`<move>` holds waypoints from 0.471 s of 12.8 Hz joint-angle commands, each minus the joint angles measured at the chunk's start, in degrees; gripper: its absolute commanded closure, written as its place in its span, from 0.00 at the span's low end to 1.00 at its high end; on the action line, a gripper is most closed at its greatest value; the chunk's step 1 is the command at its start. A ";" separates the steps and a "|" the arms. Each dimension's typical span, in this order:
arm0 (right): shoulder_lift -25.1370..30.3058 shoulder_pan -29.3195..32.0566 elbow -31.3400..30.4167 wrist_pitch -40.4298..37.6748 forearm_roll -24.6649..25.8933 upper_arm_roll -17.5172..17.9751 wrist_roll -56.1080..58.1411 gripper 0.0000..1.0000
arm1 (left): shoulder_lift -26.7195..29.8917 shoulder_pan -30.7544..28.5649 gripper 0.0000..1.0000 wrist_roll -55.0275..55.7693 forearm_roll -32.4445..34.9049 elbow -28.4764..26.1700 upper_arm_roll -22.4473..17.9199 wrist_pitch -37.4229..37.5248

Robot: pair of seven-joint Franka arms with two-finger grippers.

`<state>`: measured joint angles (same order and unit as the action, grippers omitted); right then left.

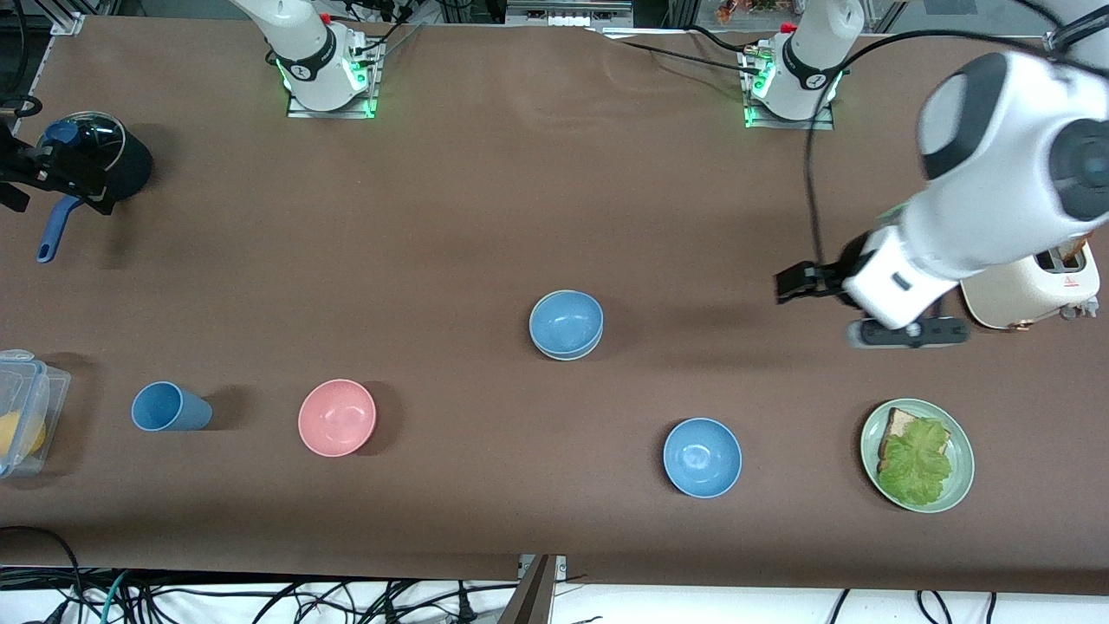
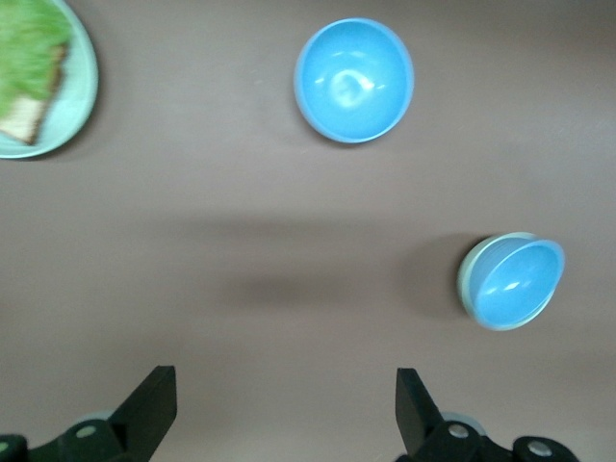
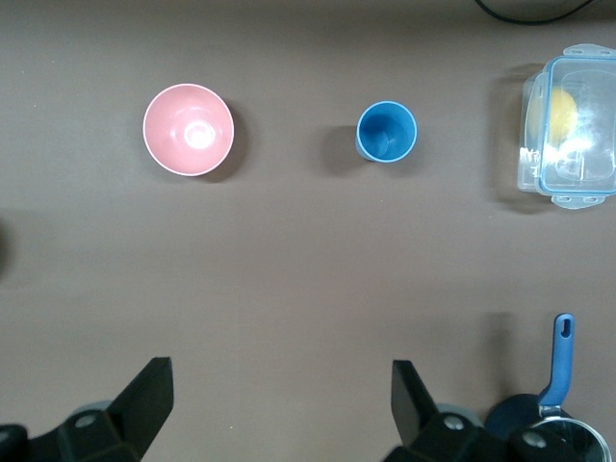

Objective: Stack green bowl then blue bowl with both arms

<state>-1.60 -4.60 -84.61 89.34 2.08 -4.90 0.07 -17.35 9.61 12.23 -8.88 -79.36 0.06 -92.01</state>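
The steel-blue bowl (image 1: pixel 566 319) sits nested in the pale green bowl, whose rim (image 1: pixel 561 354) shows just under it, at mid-table. In the left wrist view the blue bowl (image 2: pixel 520 282) leans in the green bowl (image 2: pixel 465 285). My left gripper (image 1: pixel 795 282) hangs open and empty over bare table between the stack and the toaster; its fingers (image 2: pixel 154 397) stand wide apart around the gripper's middle (image 2: pixel 286 385). My right gripper (image 1: pixel 35 172) is up over the black pot at the right arm's end, open and empty (image 3: pixel 281 380).
A brighter blue bowl (image 1: pixel 702 457) and a green plate with bread and lettuce (image 1: pixel 960 442) lie nearer the camera. A pink bowl (image 1: pixel 337 417), blue cup (image 1: pixel 169 407) and clear box (image 1: pixel 24 409) stand toward the right arm's end. A toaster (image 1: pixel 1031 295) and a pot (image 1: pixel 113 160) are there too.
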 commanded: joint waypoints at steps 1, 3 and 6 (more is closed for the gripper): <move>-0.60 -0.06 1.46 -0.22 -0.85 -0.37 -0.42 0.00 | 3.11 -5.20 0.00 -6.32 1.84 -1.15 1.52 4.28; -0.51 -0.06 1.46 -0.22 -0.85 -0.37 -0.42 0.00 | 5.04 -7.41 0.00 -12.20 6.48 -2.37 2.57 6.83; -0.60 -0.06 1.46 -0.22 -0.85 -0.37 -0.34 0.00 | 6.72 -10.04 0.00 -13.02 7.65 -3.96 3.45 8.60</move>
<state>-1.62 -4.60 -84.61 89.40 2.05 -4.99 0.07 -13.15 1.51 0.93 -2.75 -80.24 2.04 -83.68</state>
